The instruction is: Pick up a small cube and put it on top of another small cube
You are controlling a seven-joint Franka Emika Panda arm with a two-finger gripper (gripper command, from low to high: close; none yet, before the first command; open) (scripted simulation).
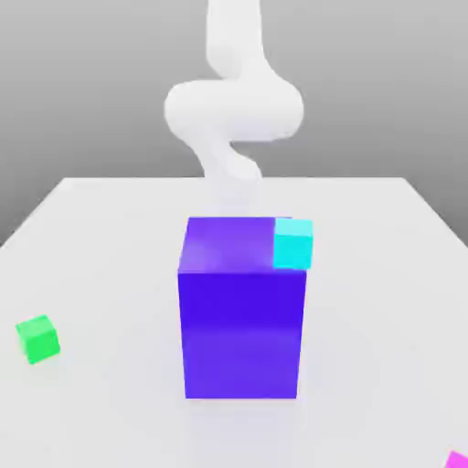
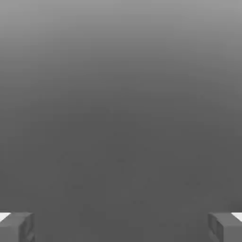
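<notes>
In the exterior view, a big blue block (image 1: 241, 334) stands upright on the pale table (image 1: 384, 302). The small pink cube (image 1: 457, 461), the one to be picked up, is well apart from the block, toward the exterior view's right and nearer the camera than the block; the picture's edge cuts part of it off. The small green cube (image 1: 38, 339) sits on the table well apart from the block, toward the exterior view's left, turned at an angle to it. A cyan cube (image 1: 292, 244) appears at the block's top front corner on the exterior view's right, jutting slightly past the block's side. The white robot arm (image 1: 234, 110) rises beyond the block, its lower part reaching down toward the block's back edge and blending into the pale background.

In the hand view, the gripper (image 2: 121, 228) is wide open and empty, its two fingertips (image 2: 26, 228) far apart with plain grey between them.
</notes>
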